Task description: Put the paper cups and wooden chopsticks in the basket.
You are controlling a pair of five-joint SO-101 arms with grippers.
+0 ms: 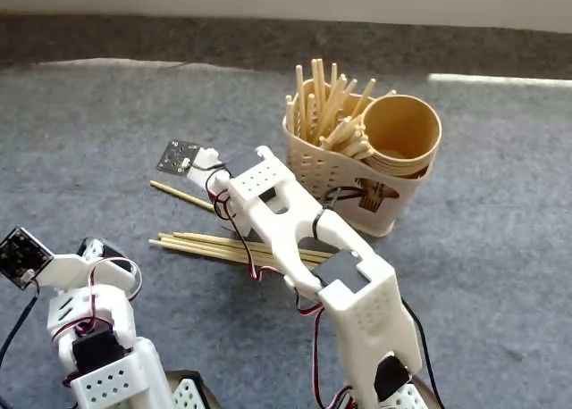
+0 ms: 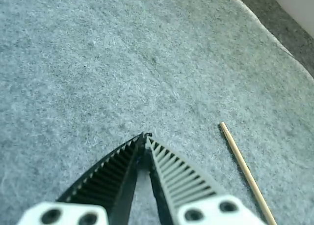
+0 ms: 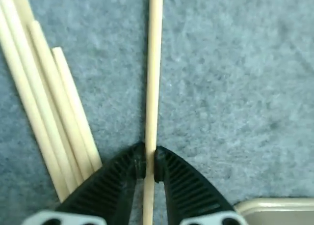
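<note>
Counter (image 1: pixel 80 132): grey felt.
Right claw (image 3: pixel 149 161): pinching one chopstick (image 3: pixel 154 63).
Left claw (image 2: pixel 145 139): pressed together, empty.
Basket (image 1: pixel 326 177): best to lift level, clearing rim.

Robot test bench — grey felt mat (image 1: pixel 89 132) under two white arms (image 1: pixel 357 293)

White perforated arms (image 1: pixel 357 311), red-black cables (image 1: pixel 217 204), ribbed black fingers (image 2: pixel 181 181)
</note>
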